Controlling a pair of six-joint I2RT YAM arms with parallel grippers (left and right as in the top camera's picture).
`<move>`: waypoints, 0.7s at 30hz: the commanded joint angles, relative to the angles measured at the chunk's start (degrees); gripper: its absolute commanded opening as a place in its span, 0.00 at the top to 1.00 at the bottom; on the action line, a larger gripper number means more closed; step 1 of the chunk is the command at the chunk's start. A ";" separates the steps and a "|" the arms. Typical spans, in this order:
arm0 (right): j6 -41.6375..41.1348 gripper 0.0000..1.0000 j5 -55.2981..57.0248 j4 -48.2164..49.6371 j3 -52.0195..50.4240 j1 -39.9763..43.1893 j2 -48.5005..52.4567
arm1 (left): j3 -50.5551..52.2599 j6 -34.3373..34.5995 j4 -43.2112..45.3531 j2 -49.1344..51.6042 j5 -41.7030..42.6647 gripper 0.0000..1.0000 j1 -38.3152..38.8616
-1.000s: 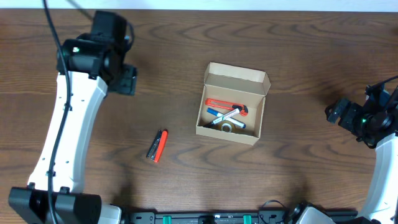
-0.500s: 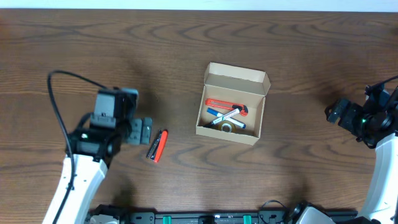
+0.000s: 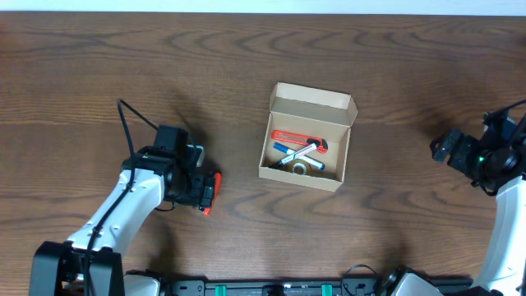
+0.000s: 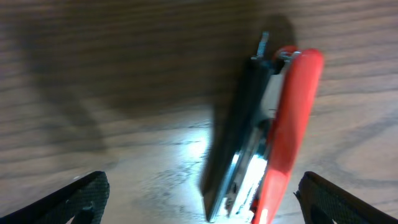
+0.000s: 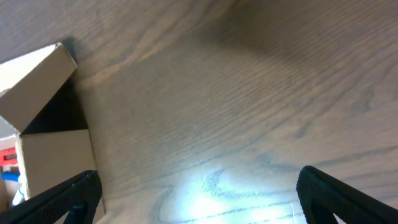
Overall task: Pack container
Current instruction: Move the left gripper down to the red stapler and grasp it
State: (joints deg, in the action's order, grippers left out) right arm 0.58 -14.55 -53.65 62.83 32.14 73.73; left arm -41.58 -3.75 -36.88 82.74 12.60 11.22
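Your surface [image 3: 246, 74] is dark wood with a strong grain, smooth enough to throw back a pale sheen under the wrist lights, while the container [image 3: 301, 178] is plain tan cardboard, matt all over. The red-and-black tool [image 4: 267, 130] shows you a glossy red plastic shell, a duller black body and bright bare metal between them. The fingertips [image 4: 84, 198] of your left end effector [image 4: 205, 198] look black with a fine, rough texture.
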 commanded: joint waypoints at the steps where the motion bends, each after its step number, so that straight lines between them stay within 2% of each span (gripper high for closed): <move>1: 0.79 0.01 1.05 0.52 0.07 0.04 -0.76 | -1.01 -2.67 0.31 0.02 2.73 0.03 1.64; 11: 0.79 0.01 1.01 0.31 0.07 0.04 -0.76 | -1.66 -2.47 2.51 0.07 0.17 0.04 8.41; 16: 0.79 0.01 0.98 0.07 0.07 0.04 -0.76 | -1.66 -1.97 2.95 0.92 -3.76 0.02 8.83; 21: 0.79 0.01 0.96 0.00 0.07 0.04 -0.76 | -1.66 -1.16 4.48 3.63 -4.00 0.03 8.83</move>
State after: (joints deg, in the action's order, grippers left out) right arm 0.67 -13.69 -53.36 62.83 32.14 73.73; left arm -42.04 -5.39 -33.08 84.25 10.20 19.99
